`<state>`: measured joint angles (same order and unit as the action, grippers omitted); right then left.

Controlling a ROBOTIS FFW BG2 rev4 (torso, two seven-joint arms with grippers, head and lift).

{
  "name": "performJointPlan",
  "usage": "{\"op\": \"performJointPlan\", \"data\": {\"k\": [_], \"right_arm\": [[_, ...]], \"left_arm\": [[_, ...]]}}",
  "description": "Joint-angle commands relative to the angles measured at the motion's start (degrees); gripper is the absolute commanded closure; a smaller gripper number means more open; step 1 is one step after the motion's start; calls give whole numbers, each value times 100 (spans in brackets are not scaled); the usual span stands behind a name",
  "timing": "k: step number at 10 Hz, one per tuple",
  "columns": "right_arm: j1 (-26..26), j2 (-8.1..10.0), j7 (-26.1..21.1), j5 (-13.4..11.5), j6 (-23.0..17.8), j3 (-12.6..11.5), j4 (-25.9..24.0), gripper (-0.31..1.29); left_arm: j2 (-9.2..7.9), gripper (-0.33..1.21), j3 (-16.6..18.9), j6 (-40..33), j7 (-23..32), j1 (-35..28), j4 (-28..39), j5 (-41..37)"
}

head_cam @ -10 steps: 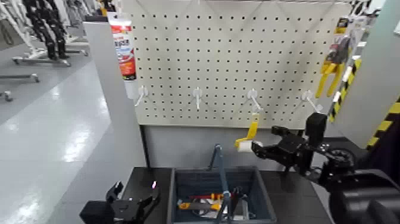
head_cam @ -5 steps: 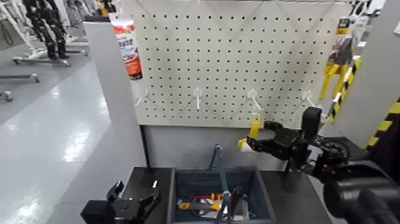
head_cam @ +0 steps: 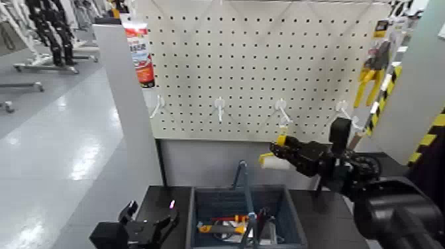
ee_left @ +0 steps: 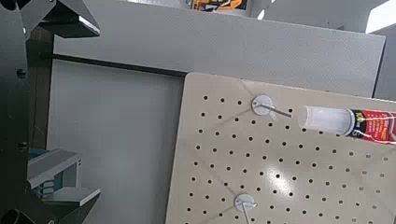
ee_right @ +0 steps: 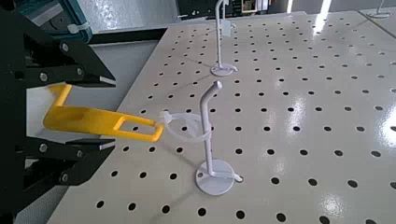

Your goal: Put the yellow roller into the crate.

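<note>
Right gripper (head_cam: 278, 148): above and behind the crate (head_cam: 268, 196), towards its right side. Jaws apart, one on each side of the yellow handle (ee_right: 93, 120); daylight is visible beside the handle, so no clamp is established. The yellow roller (head_cam: 276, 163) lies at the jaws, its handle between them, its white sleeve just below them in the head view, all above the crate's far right part. Long axis of the handle: roughly upright in the head view, sleeve set crosswise. Right arm is by far the nearer. Left gripper (head_cam: 149, 224) waits to the left of the crate, jaws parted.

The right wrist view alone shows the handle's open loop and a clear tie (ee_right: 187, 126) joining it to the white hook (ee_right: 207, 131); the head view alone shows the drop to the crate and the tools (head_cam: 228, 225) in it.

Assessment: step in hand is the grasp; the jaws need to close squarely on the handle, then free the tie from the hook before any carry down to the crate. Risk: a pull made with the tie engaged could twist the roller out
</note>
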<state>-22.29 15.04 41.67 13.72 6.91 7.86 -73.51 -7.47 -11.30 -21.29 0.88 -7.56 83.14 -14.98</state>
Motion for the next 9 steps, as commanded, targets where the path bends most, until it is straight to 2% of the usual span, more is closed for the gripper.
{"op": "performJointPlan", "data": {"k": [1,6,9], "right_arm": [[14,7,-10,-71,-5,32,-59,128],[111,-19,25,-9,-76,-48,-146,128],[471,-116,78,17,91,-285,-683,128]], "left_arm": [[0,11,5,-7,0,0,0,-4],[0,11,14,-7,-9,-9,0,4],[-18,11,14,2,-9,-18,9,4]]}}
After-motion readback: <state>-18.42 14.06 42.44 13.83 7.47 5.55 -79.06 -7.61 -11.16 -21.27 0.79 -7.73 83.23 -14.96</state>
